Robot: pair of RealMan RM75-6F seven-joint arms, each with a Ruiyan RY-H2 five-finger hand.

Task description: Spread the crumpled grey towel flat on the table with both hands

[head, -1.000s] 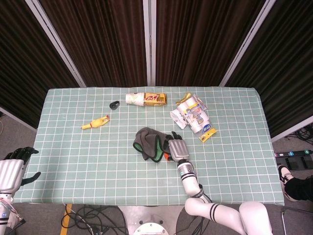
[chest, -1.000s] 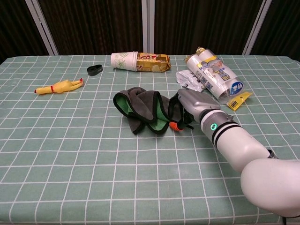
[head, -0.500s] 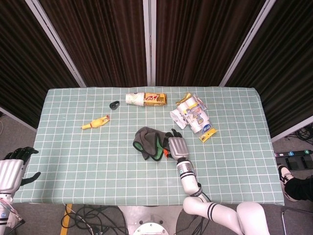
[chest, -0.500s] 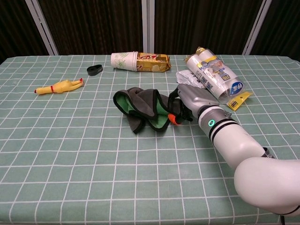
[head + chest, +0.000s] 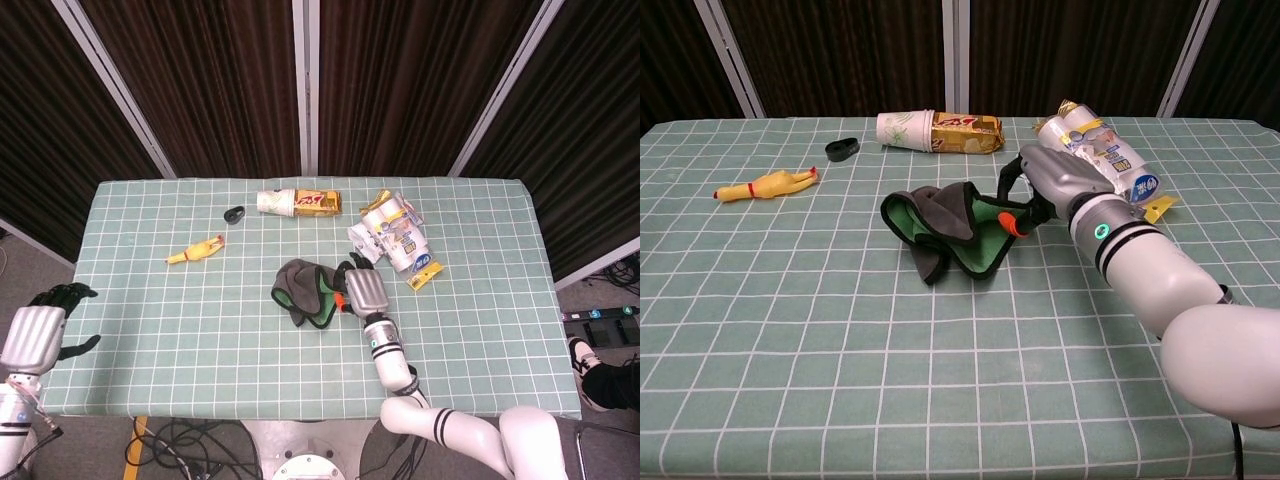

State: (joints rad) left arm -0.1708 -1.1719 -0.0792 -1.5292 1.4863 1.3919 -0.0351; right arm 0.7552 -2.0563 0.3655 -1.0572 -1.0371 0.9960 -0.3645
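Your right robot hand (image 5: 1045, 190) pinches the towel (image 5: 940, 232) at its 3 o'clock edge; the towel lies crumpled on the worktop (image 5: 840, 350). Your left robot hand (image 5: 42, 325) hangs empty, fingers apart, off the worktop's 8 o'clock corner.

Little can be read. The yellow and brown rectangular snack packet (image 5: 967, 133), lying near the far edge of the tabletop with its end touching the white paper cups (image 5: 904, 130), carries large red and white lettering on its side, but the letters are too blurred to make out. The clear plastic bundle of white rolls with yellow bands (image 5: 1099, 158), towards the far right part of the tabletop, bears blue and yellow printed labels, their words too small to tell. The small yellow sachet (image 5: 1156, 210) just beside it shows dark print, also unreadable
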